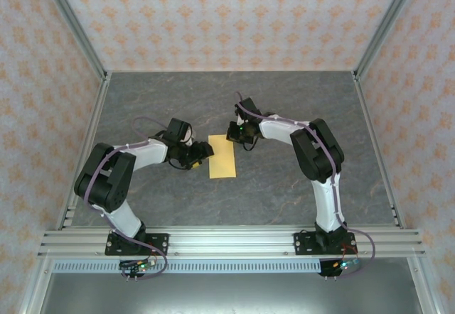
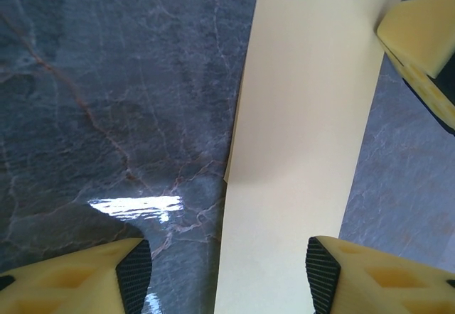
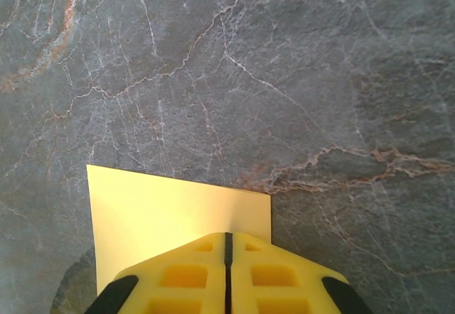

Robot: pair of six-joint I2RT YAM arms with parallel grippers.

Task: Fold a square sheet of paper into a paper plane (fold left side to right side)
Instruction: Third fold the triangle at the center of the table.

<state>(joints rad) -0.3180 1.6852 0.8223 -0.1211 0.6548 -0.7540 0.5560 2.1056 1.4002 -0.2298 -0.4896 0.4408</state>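
Observation:
The square sheet of paper (image 1: 222,158) lies on the grey table as a yellow rectangle, doubled over along one long side. In the left wrist view the sheet of paper (image 2: 306,115) runs up between my fingers, and its upper layer sits slightly off the lower one along the left edge. My left gripper (image 1: 193,154) is open at the sheet's left side, low over it (image 2: 227,275). My right gripper (image 1: 240,138) is shut, its joined tips (image 3: 228,237) over the paper (image 3: 163,214) beside a corner. Whether they touch it I cannot tell.
The grey marble-patterned tabletop (image 1: 298,101) stretches around the sheet on all sides. Patterned walls with metal corner posts (image 1: 78,37) enclose it, and an aluminium rail (image 1: 227,241) carrying both arm bases runs along the near edge.

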